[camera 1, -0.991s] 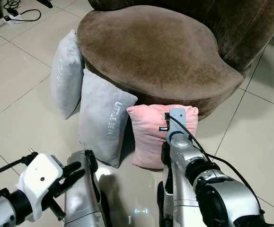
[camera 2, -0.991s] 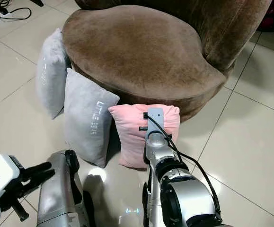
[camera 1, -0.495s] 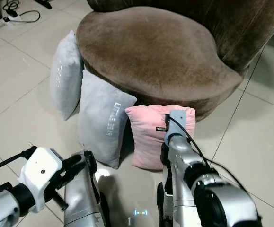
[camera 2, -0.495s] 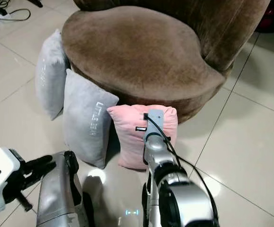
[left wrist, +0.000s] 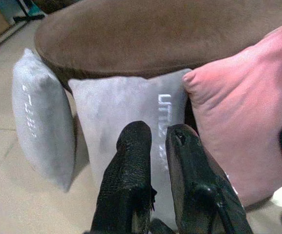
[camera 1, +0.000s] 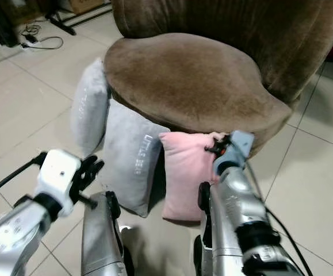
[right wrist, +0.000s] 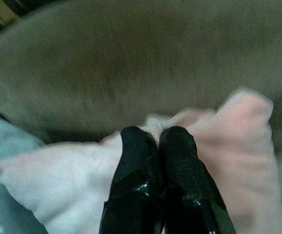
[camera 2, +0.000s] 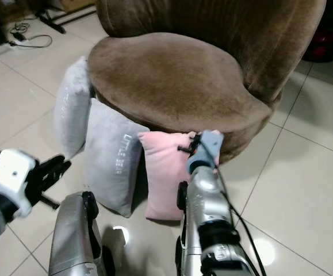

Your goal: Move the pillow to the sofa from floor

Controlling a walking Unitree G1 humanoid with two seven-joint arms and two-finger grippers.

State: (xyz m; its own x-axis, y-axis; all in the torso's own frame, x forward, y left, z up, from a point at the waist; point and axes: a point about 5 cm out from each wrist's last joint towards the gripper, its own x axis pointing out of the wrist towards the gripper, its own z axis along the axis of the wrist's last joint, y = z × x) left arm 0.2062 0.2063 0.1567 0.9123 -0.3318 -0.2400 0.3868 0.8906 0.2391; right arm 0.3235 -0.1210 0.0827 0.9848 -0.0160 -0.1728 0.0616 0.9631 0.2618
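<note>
A pink pillow (camera 1: 184,172) stands on the tiled floor, leaning against the front of the brown sofa (camera 1: 189,75). My right gripper (right wrist: 158,134) is at the pillow's top edge, close under the seat cushion, shut with pink fabric bunched at its tips. My left gripper (camera 1: 90,169) hovers slightly open and holds nothing. It points at the nearer grey pillow (left wrist: 126,107), which stands next to the pink pillow (left wrist: 243,117).
Two grey pillows (camera 1: 133,158) (camera 1: 88,106) lean against the sofa's left front, to the left of the pink one. Cables and a power strip (camera 1: 37,39) lie on the floor at the far left. Open tile (camera 1: 321,167) stretches to the right.
The camera has shifted. My left arm has risen and swung in toward the grey pillow. My right wrist has reached further up to the pink pillow's top edge.
</note>
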